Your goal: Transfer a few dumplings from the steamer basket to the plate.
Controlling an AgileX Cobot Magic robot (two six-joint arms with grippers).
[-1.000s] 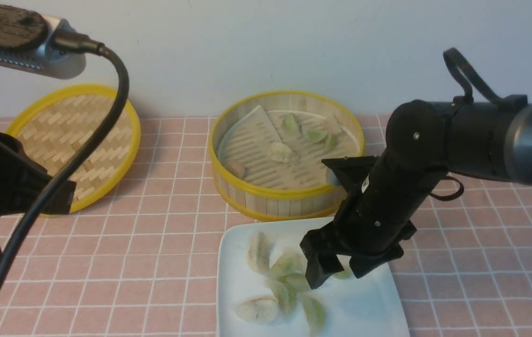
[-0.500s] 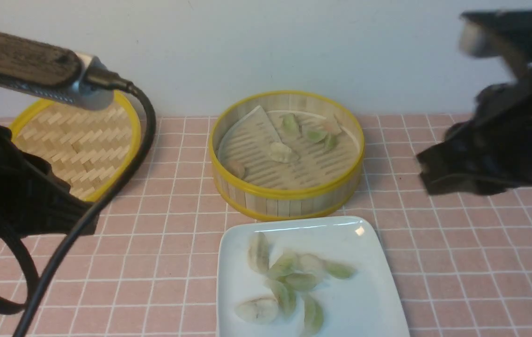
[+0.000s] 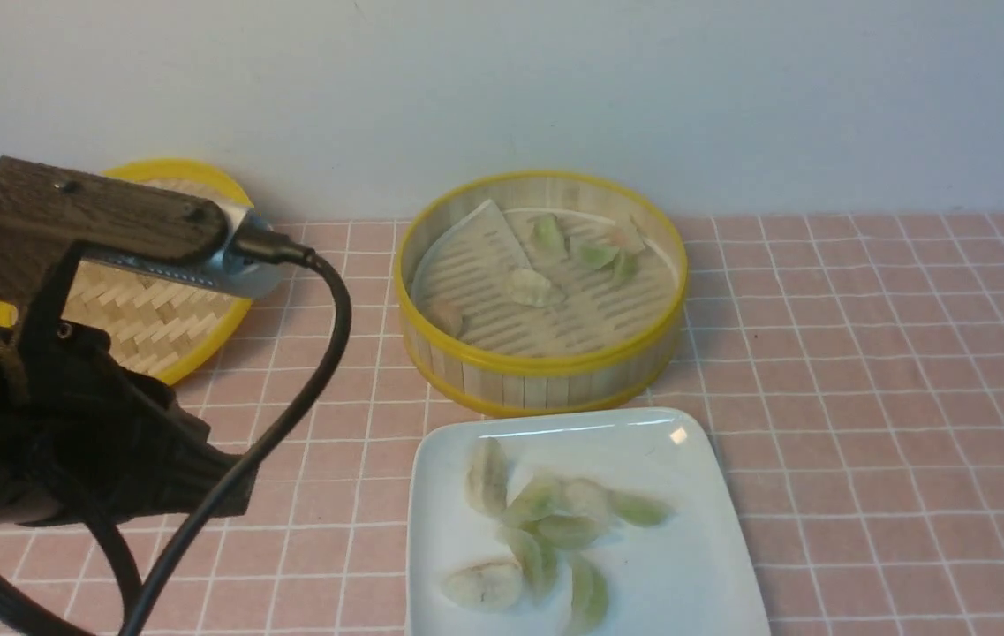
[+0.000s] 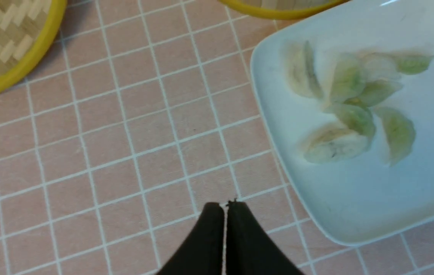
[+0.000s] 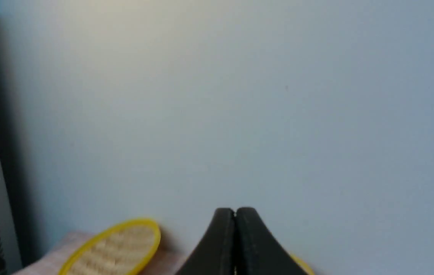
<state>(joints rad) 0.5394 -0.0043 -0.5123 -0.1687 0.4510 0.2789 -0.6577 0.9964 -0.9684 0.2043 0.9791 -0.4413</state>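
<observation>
front view: the steamer basket point(image 3: 541, 375) sits mid-table on the pink checked tablecloth point(image 3: 864, 353), and the white plate point(image 3: 696, 574) is at its 6 o'clock, just beside it with a thin strip of cloth between. most of the dumplings point(image 3: 554, 528) are on the plate, a loose bunch of seven or so, several overlapping, on the plate's 9 o'clock half. a handful more are in the basket on the ridged liner point(image 3: 484, 300): three up near 12 o'clock, a pale one around the middle, and one tucked against the wall near 8 o'clock. the woven lid point(image 3: 157, 318) leans against the back wall at the basket's 9 o'clock, well apart, half hidden by the left arm and its black cable point(image 3: 329, 327).

left gripper point(image 4: 226, 204): jaws pressed together, nothing between them, tips over bare cloth near the plate's rim but not touching it.

right gripper point(image 5: 235, 211): jaws also pinched tight and empty, pointed at the pale wall point(image 5: 239, 95) with just a bit of yellow rim showing below. it's out of the front view entirely.
</observation>
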